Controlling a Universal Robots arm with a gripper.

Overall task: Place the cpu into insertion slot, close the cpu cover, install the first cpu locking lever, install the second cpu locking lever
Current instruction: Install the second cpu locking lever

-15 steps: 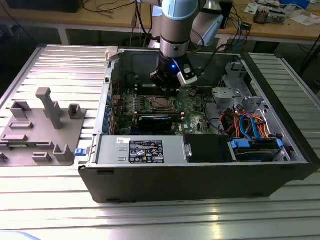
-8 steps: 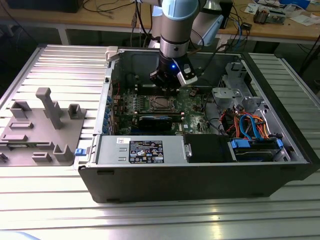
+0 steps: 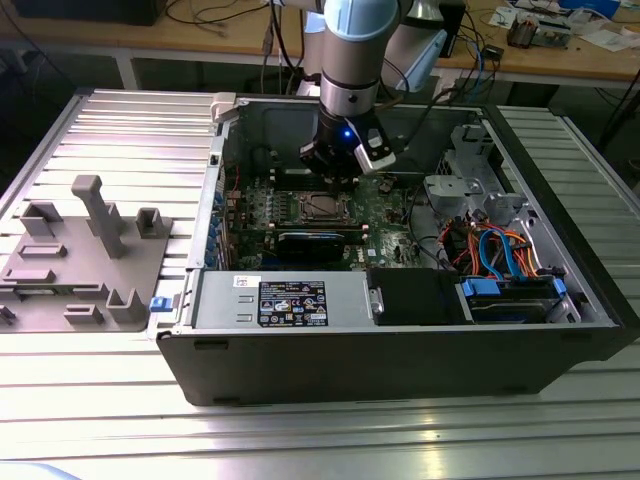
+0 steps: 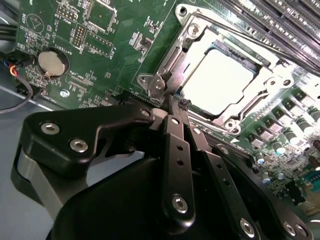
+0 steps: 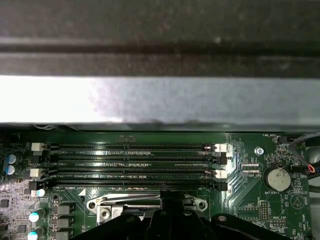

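Note:
The cpu [image 4: 215, 80] lies flat in the insertion slot [image 3: 315, 207], its bright silver top showing through the window of the cpu cover [image 4: 270, 87]. The cover lies down over the chip as a silvery frame. A thin metal lever [image 4: 240, 36] runs along the socket's far side. In the second wrist view my gripper [image 4: 175, 106] is shut, its black fingertips together just at the socket's corner bracket [image 4: 159, 85]; nothing shows clearly between them. In the exterior view the gripper [image 3: 335, 172] reaches down inside the open computer case, just behind the socket. The first wrist view shows the gripper [image 5: 172, 199] at the socket's edge.
Long black memory slots [image 5: 135, 165] lie beside the socket, under the case's grey wall [image 5: 150, 100]. A coin battery [image 4: 52, 62] sits on the green board. The power supply [image 3: 280, 300] and bundled cables [image 3: 500, 245] crowd the case. A grey fixture [image 3: 90, 250] stands on the table.

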